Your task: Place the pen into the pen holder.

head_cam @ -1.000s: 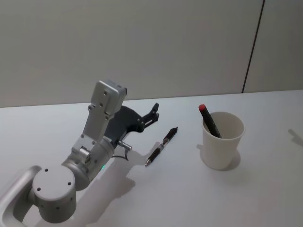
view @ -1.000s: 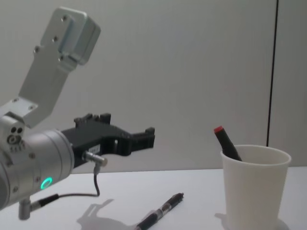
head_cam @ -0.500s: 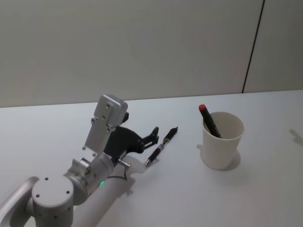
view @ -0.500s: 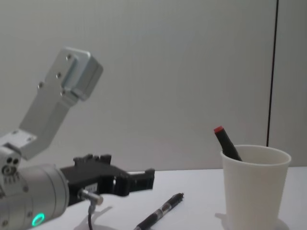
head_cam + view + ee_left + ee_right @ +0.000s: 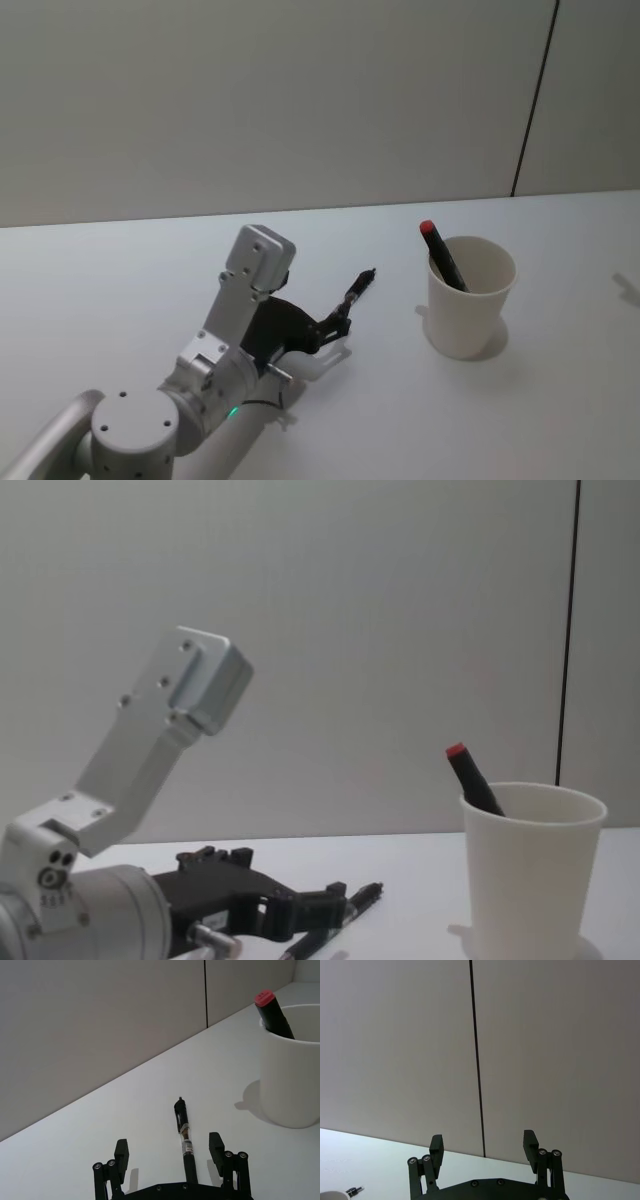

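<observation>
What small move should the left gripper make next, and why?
Probably lower the left gripper further toward the black pen with a clear middle: its open fingers are still above it, not yet down at the white table. The right gripper, open, faces the wall.

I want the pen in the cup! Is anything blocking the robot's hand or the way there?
Nothing visible is. The left gripper has open fingers still above the pen, and bare table lies between pen and pen holder. A red-capped marker leans inside it. The right gripper hangs open, away from both.
</observation>
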Tool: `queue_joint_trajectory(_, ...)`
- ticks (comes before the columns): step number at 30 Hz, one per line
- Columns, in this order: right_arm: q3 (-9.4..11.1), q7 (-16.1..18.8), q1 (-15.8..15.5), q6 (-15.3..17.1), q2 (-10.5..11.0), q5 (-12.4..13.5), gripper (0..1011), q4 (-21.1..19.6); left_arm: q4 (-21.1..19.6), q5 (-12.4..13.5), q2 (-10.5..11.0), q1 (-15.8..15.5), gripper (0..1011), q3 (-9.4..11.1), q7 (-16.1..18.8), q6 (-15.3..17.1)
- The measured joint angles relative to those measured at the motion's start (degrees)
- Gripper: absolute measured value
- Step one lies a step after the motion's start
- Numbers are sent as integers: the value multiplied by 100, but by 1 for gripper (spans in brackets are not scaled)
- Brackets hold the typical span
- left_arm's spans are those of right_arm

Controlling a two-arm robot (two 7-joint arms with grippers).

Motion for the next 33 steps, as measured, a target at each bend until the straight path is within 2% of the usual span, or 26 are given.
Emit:
queue_joint_trajectory(16, 3, 0, 0, 0, 4, 0, 1002, 0, -46, 468, -210, -107, 1001, 137, -151, 565)
queue_joint_trajectory(33, 2, 0, 0, -1, 4, 0, 1001, 0, 106, 530, -329, -157, 1001, 149, -170, 854)
